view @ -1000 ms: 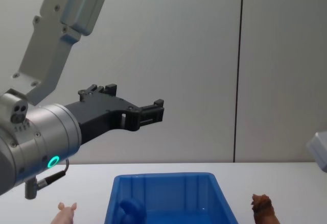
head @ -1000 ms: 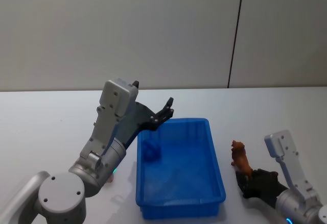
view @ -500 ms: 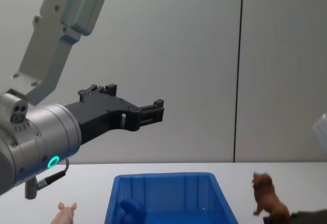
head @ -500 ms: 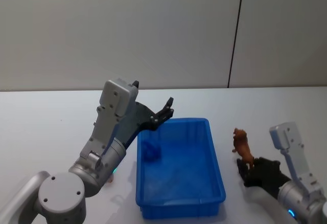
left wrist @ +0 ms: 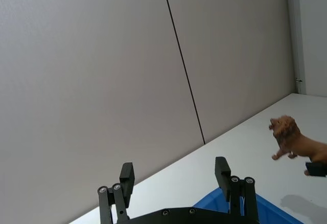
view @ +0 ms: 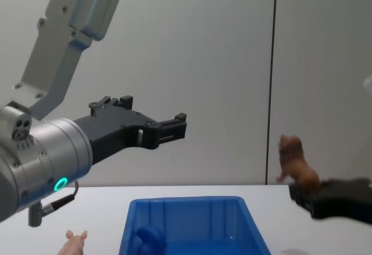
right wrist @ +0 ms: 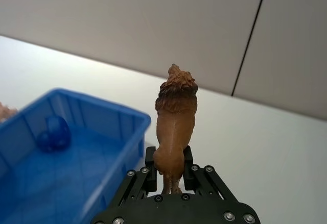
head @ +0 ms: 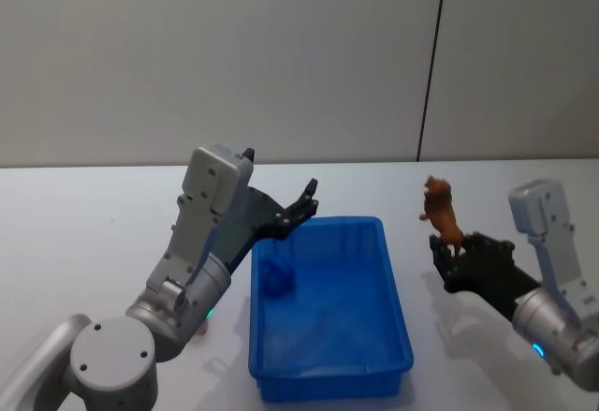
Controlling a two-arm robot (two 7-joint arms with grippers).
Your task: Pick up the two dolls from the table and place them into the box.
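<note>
The right gripper (head: 447, 254) is clamping the lion doll (head: 442, 212) by its hind legs and is holding it in the air above the table (head: 75, 233), just to the right of the box (head: 397, 294) and not yet over it. In the right wrist view the lion (right wrist: 173, 127) is standing upright between the two fingers, with most of its body rising above them. It is looking like a small moulded figure: light, stiff and smooth, probably not fragile. Since the grip is sitting so low on it, the lion is likely to tip or swivel if swung fast, so a slow carry over the box rim is looking wise.

The left gripper (head: 301, 207) is hanging with its fingers spread and nothing between them, above the far left corner of the box. A small pink pig doll (view: 75, 242) is lying on the table just left of the box. It is looking low and rounded, so pinching it across the flanks is seeming the surest hold. A blue figure (head: 277, 275) is resting inside the box near its far left corner
</note>
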